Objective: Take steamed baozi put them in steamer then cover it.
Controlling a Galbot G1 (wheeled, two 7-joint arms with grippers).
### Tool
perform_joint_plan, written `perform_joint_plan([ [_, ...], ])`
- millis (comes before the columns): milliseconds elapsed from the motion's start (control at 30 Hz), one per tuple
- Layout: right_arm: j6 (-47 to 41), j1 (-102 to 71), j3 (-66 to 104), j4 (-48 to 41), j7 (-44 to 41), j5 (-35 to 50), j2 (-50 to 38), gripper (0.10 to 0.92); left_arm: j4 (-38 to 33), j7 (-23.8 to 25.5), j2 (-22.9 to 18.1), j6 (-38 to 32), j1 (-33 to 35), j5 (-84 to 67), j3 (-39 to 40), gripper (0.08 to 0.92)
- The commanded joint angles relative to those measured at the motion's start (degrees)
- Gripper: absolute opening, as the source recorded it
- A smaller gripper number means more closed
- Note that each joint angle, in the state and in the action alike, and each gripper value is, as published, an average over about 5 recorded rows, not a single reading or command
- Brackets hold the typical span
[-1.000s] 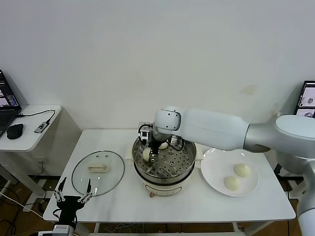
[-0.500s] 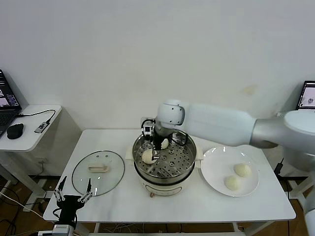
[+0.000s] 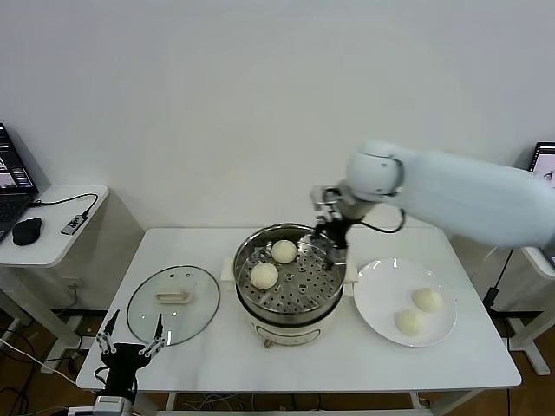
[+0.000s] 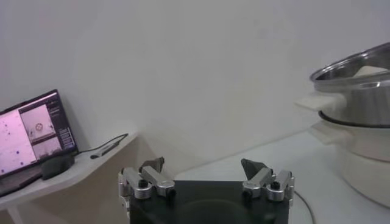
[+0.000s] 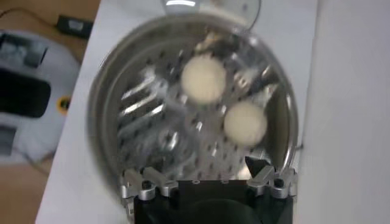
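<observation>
The steamer [image 3: 299, 291] stands mid-table, uncovered, with two steamed baozi [image 3: 284, 250] [image 3: 264, 275] on its perforated tray. Two more baozi [image 3: 427, 299] [image 3: 408, 321] lie on the white plate [image 3: 380, 290] to its right. My right gripper [image 3: 334, 243] hangs open and empty over the steamer's right rim. In the right wrist view the steamer [image 5: 137, 112] and both baozi [image 5: 203, 80] [image 5: 245, 122] lie below the open right gripper [image 5: 204, 171]. My left gripper [image 3: 130, 347] is parked raised off the table's front left corner, open and empty [image 4: 202, 164].
The glass lid [image 3: 173, 302] lies flat on the table left of the steamer. A side table with a laptop [image 4: 36, 131] and a mouse [image 3: 26, 230] stands at far left. In the left wrist view the steamer [image 4: 359, 79] shows at the edge.
My right gripper opened and left a baozi on the tray, then rose and swung from the steamer's left part to its right rim. The left arm has not moved.
</observation>
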Motion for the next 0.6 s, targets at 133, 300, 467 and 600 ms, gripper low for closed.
perform_joint_plan([
  [133, 8.9, -5.7, 1.7, 6.6, -3.8, -12.5, -21.5, 0.823, 0.2, 0.1, 0.0, 0.1, -0.1, 0.0, 0.3, 0.823],
  [300, 10.0, -14.8, 5.9, 5.5, -1.8, -18.6, -24.2, 0.823, 0.2, 0.1, -0.1, 0.1, 0.0, 0.2, 0.5, 0.823],
  [467, 10.3, -24.5, 12.6, 4.0, -0.2, -22.6, -24.7, 0.823, 0.2, 0.1, -0.3, 0.1, 0.0, 0.2, 0.4, 0.823],
  [600, 10.5, -32.6, 18.6, 2.4, 0.9, -23.9, -23.9, 0.823, 0.2, 0.2, -0.3, 0.2, 0.1, 0.2, 0.2, 0.823],
])
